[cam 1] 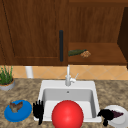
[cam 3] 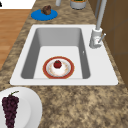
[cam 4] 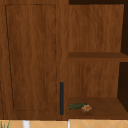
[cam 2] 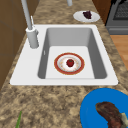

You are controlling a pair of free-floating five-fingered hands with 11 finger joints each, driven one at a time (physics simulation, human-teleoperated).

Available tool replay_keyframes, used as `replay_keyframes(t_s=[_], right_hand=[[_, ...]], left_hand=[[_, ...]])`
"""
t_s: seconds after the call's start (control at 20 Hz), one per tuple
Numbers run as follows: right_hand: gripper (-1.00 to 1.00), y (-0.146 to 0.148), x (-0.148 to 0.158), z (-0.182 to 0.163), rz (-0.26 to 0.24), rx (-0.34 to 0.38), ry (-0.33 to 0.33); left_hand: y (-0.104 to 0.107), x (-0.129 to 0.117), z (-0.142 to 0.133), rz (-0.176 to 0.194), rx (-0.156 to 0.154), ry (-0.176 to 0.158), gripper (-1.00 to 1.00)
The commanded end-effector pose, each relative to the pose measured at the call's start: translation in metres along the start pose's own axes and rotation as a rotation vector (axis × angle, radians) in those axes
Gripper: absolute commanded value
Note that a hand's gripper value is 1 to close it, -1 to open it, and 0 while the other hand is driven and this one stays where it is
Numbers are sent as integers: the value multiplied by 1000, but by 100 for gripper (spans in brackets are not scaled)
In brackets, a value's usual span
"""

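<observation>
My left hand hovers at the sink's front left corner, open, with its fingers straight and pointing up. It hangs between a blue plate carrying a brown piece of meat and a round red fruit on a plate in the white sink. From the sides this plate shows a red rim and the small red fruit inside. My right hand floats at the left edge of a white plate that bears dark grapes.
A faucet stands behind the basin. Above it, the cabinet door with a black handle is closed. The open shelf beside it holds a green vegetable and a brown lump. A potted plant sits far left.
</observation>
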Motion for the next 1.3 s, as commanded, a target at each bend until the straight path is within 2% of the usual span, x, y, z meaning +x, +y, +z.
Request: replay_keyframes(t_s=[0.0, 0.05, 0.1, 0.15, 0.25, 0.3, 0.35, 0.45, 0.5, 0.6, 0.7, 0.8, 0.85, 0.9, 0.95, 1.0, 1.1, 1.25], right_hand=[[0, 0, 0, 0, 0, 0, 0], [0, 0, 0, 0, 0, 0, 0], [0, 0, 0, 0, 0, 0, 0], [0, 0, 0, 0, 0, 0, 0], [0, 0, 0, 0, -1, 0, 0], [0, 0, 0, 0, -1, -1, 0], [0, 0, 0, 0, -1, -1, 0], [0, 0, 0, 0, -1, -1, 0], [0, 0, 0, 0, -1, -1, 1], [0, 0, 0, 0, -1, -1, 1], [0, 0, 0, 0, -1, -1, 1], [0, 0, 0, 0, -1, -1, 1], [0, 0, 0, 0, -1, -1, 1], [0, 0, 0, 0, -1, -1, 1], [0, 0, 0, 0, -2, -1, 1], [0, 0, 0, 0, -2, -1, 1], [0, 0, 0, 0, -2, -1, 1], [0, 0, 0, 0, -2, -1, 1]], left_hand=[[0, -4, 1, 8, 7, -44, -100], [2, 1, -1, 21, -19, -114, -100], [0, 3, 1, -2, -24, -126, -100], [7, 3, 1, -22, -64, -121, -100], [10, 7, 3, -39, -92, -105, -100], [14, 3, 1, -53, -84, -96, -100], [26, 1, -4, -32, -71, -82, -100], [31, 3, -2, -48, -24, -48, -100], [28, 3, -3, -10, -22, -20, -100], [25, 2, 2, -1, 15, -23, -100], [26, 2, 0, -5, -3, -22, -100], [27, -1, -1, -5, -3, -14, -100], [39, 4, -9, -33, 6, -14, -100], [45, 6, -15, -45, 13, -10, -100], [49, 6, -14, -48, 38, -5, -100], [54, 1, -13, -27, 54, -3, -100], [60, -2, -13, -15, 84, 0, -100], [68, -7, -18, -19, 106, -7, -100]])
